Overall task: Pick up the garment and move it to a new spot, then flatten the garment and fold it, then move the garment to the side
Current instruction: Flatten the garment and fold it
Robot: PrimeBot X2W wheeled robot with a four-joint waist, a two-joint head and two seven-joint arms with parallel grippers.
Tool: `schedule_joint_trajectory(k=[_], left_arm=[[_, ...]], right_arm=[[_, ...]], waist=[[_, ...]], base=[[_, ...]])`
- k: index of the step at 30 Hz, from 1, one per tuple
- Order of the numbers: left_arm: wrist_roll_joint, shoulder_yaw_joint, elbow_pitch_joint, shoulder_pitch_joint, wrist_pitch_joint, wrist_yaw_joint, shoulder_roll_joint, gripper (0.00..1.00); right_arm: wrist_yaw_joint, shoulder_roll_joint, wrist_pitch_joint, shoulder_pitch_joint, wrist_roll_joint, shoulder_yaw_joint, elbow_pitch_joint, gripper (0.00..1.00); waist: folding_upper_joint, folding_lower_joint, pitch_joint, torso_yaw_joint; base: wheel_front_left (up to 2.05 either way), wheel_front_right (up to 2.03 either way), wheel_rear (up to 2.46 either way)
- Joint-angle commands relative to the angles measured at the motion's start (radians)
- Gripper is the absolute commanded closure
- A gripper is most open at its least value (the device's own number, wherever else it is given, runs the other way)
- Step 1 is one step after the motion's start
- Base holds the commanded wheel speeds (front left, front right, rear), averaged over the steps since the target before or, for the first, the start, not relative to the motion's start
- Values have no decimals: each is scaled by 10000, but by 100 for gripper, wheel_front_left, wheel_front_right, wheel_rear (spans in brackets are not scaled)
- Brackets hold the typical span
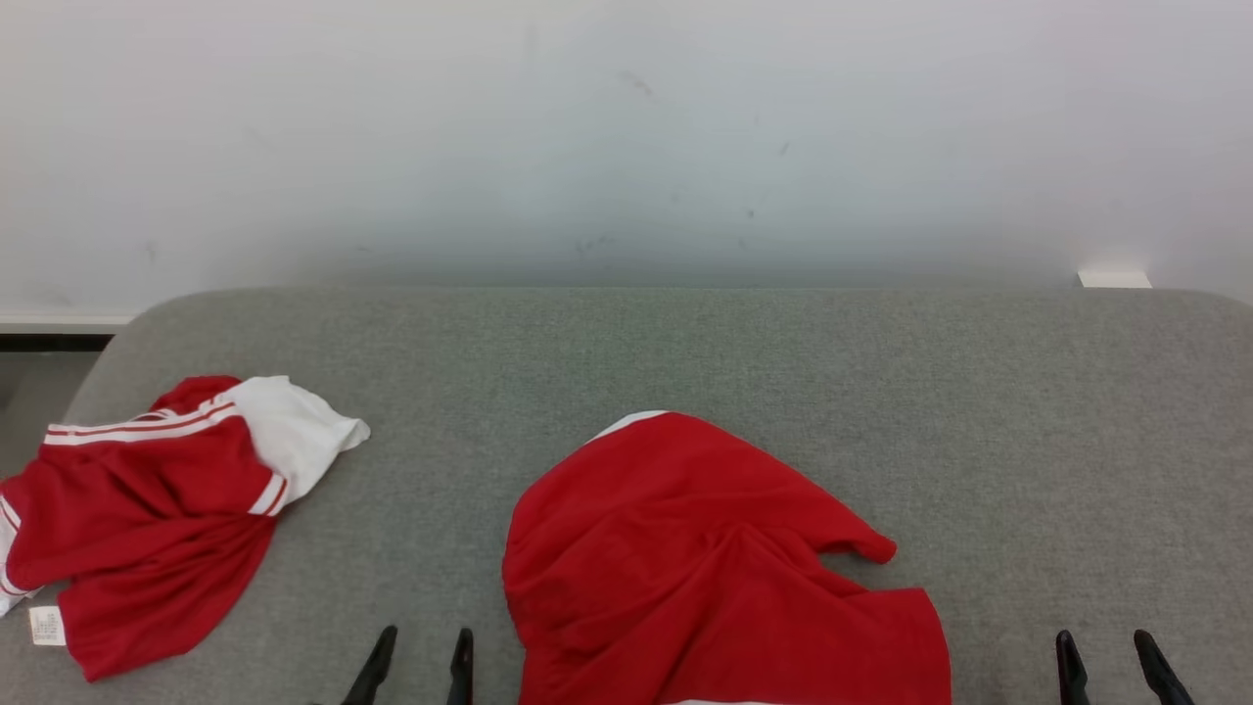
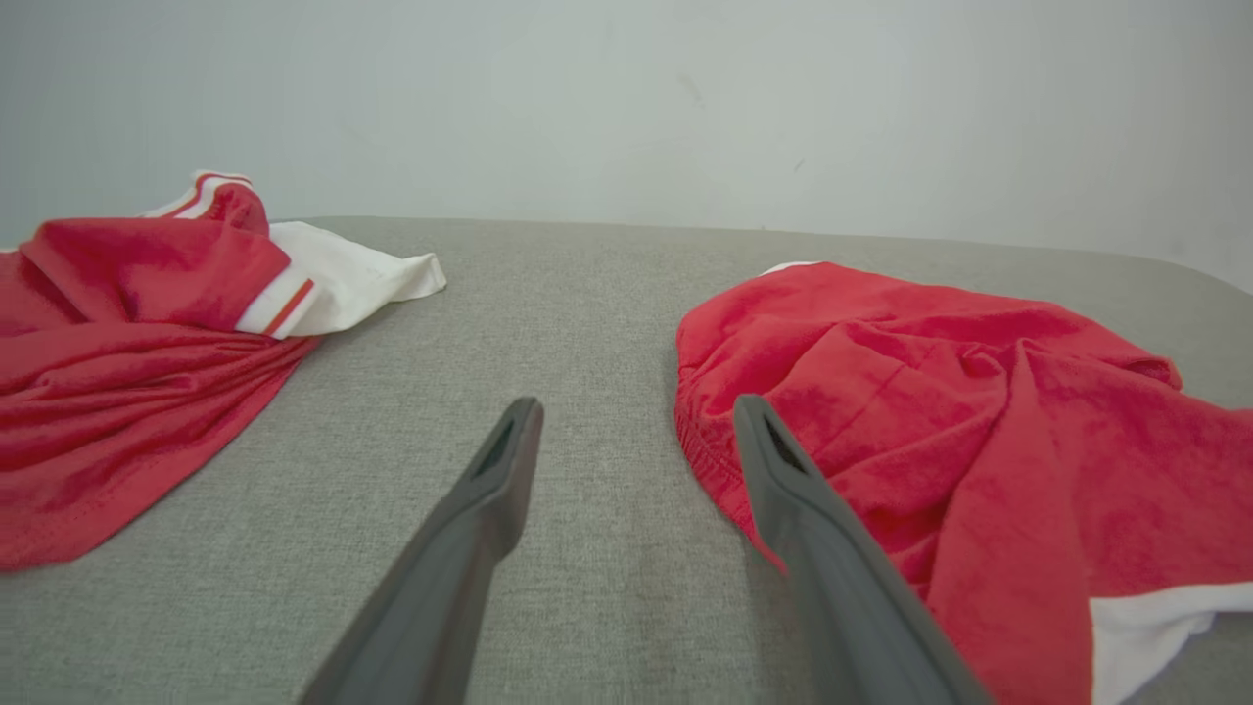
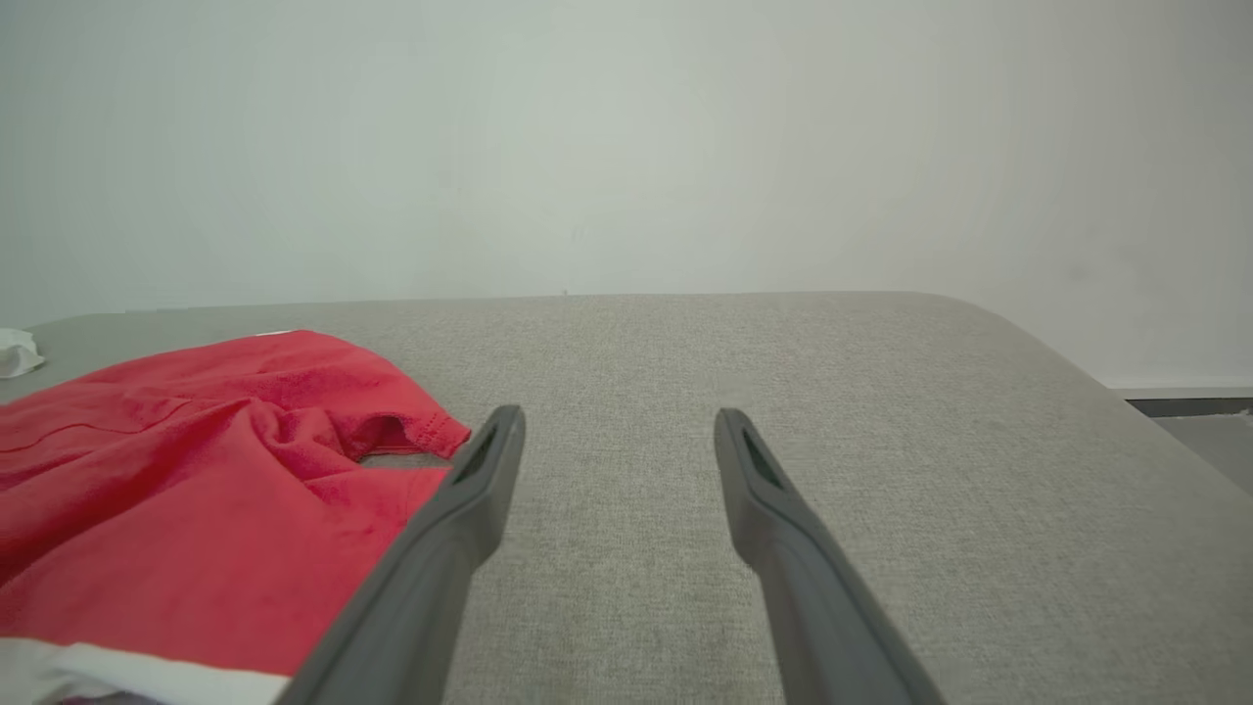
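A crumpled red garment (image 1: 705, 568) with white trim lies in a heap at the front middle of the grey padded surface (image 1: 685, 352). It also appears as the red garment (image 2: 940, 411) on the right of the left wrist view and the red garment (image 3: 196, 499) on the left of the right wrist view. My left gripper (image 1: 423, 648) stands open just left of it, nothing between its fingers; the same left gripper (image 2: 636, 421) hovers over bare fabric. My right gripper (image 1: 1104, 651) is open too, well to the garment's right, seen as the right gripper (image 3: 619, 431) above bare surface.
A second red and white garment (image 1: 147, 509) lies bunched at the surface's left edge, seen again as that garment (image 2: 137, 333) from the left wrist. A pale wall (image 1: 626, 137) rises behind. The surface's right edge (image 3: 1096, 372) drops to the floor.
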Motion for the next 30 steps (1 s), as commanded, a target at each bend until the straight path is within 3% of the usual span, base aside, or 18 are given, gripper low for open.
schedule_joint_trajectory(k=[1, 7, 13, 18, 20, 21, 25, 30], left_arm=[[185, 108, -125, 147, -3, -112, -67, 0], [756, 508, -385, 455, -4, -890, -422, 0], [1113, 915, -368, 545, -4, -1307, -701, 0], [901, 1182, -220, 761, 8, -1744, -682, 0], [614, 1160, -148, 815, 462, -2147, -433, 0], [614, 1160, -148, 815, 462, -2147, -433, 0], [249, 1052, -447, 1087, 2127, -2528, 245, 0], [-469, 725, -1014, 1274, 3707, -2772, 733, 0]], right_arm=[[-29, -4, 7, -45, 2, 62, 59, 0], [-29, 63, 7, -187, 18, 226, 206, 0], [-29, 56, 7, -280, 88, 430, 207, 0], [-29, -376, 8, -230, 202, 676, -281, 0], [-29, -775, 113, 85, 324, 1096, -199, 0], [-29, -775, 113, 85, 324, 1096, -199, 0], [-29, -1794, 1316, 320, 546, 2377, -199, 0], [-29, -2256, 2032, 117, 1041, 3306, -124, 0]], waist=[[0, 0, -22, 65], [0, 0, 6, 140], [0, 0, 53, 40], [0, 0, -5, -75], [0, 0, -26, -74], [0, 0, -26, -74], [0, 0, 99, -62], [0, 0, 500, -6]], base=[[0, 0, 0], [0, 0, 0], [0, 0, 0], [0, 0, 0], [0, 0, 0], [0, 0, 0], [0, 0, 0], [0, 0, 0]])
